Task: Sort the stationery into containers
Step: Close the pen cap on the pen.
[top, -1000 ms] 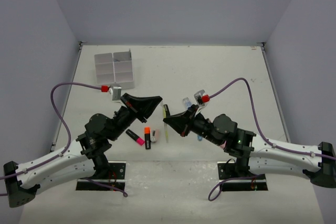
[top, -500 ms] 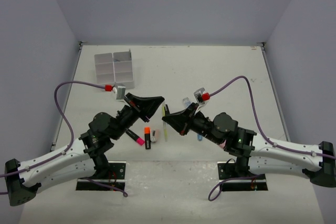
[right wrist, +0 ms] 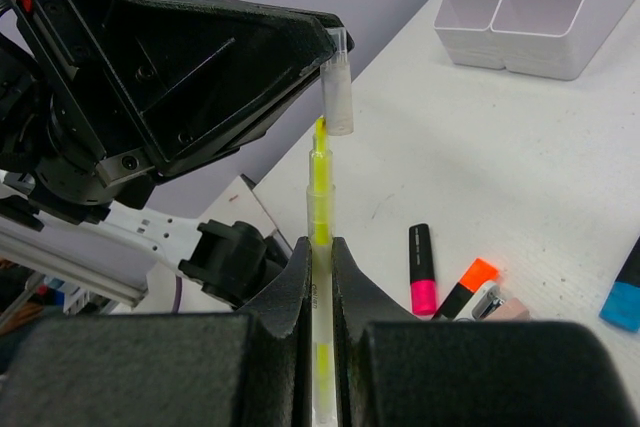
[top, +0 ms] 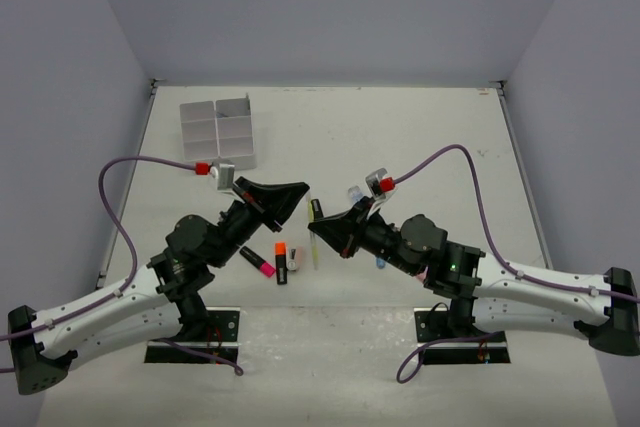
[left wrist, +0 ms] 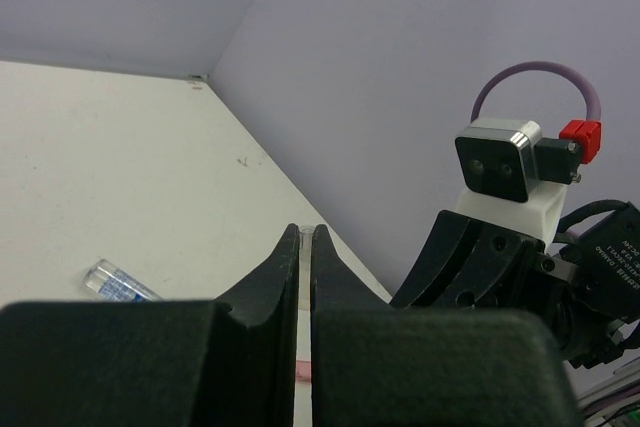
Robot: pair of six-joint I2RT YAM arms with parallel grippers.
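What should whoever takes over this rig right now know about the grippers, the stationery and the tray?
Left gripper: shut on a small clear plastic pen cap, held at the pen's tip, not seated.
Right gripper: shut on the thin clear pen with yellow ink, which points up at the cap.
On the table near the arms: pink-ended black highlighter, orange-ended black highlighter, blue-ended black highlighter, clear tube with blue markings.
White six-compartment plastic tray: far left, no item visible inside.
Done: nothing sorted yet. Left: finish with the pen and cap, then move everything into the tray.
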